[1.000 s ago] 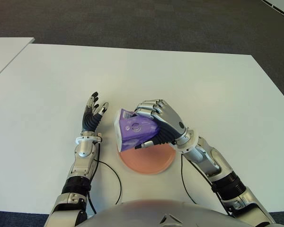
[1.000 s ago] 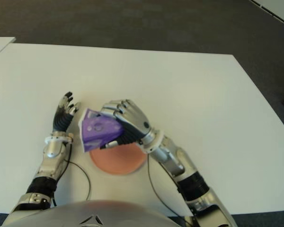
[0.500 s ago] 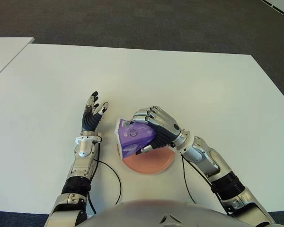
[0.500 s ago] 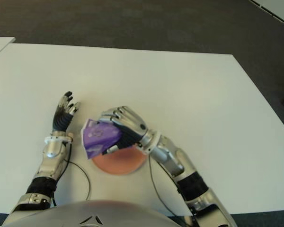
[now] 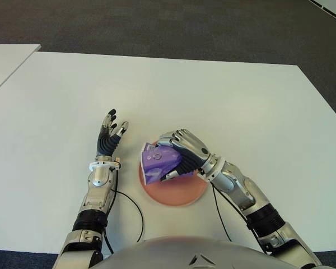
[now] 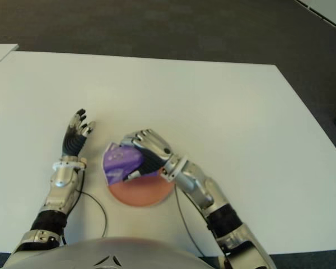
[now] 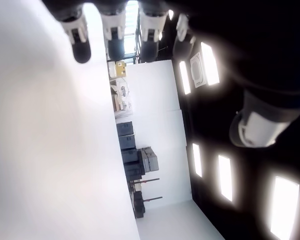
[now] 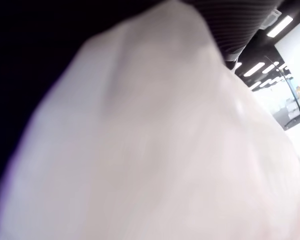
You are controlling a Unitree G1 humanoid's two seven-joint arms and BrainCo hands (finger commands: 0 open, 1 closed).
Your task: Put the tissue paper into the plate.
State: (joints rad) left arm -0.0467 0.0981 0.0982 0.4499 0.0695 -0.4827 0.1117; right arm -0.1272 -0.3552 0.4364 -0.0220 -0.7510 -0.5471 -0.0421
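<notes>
A purple tissue pack [image 5: 158,162] is held by my right hand [image 5: 183,151], whose fingers curl over its top. The pack sits low over the far left part of a round salmon-pink plate [image 5: 179,190] near the table's front edge; I cannot tell whether it touches the plate. In the right wrist view the pack's pale wrapper [image 8: 155,140] fills the frame, pressed against the palm. My left hand [image 5: 109,136] shows to the left of the plate, fingers straight and spread, holding nothing.
The white table [image 5: 224,101] stretches wide behind and to both sides. A second white table's corner [image 5: 5,61] shows at the far left. Dark carpet [image 5: 157,22] lies beyond. Black cables [image 5: 135,210] run from both wrists near the front edge.
My right hand has lowered the purple pack from above the plate's far edge down onto or just over the plate, drawing slightly toward me. The left hand has not moved.
</notes>
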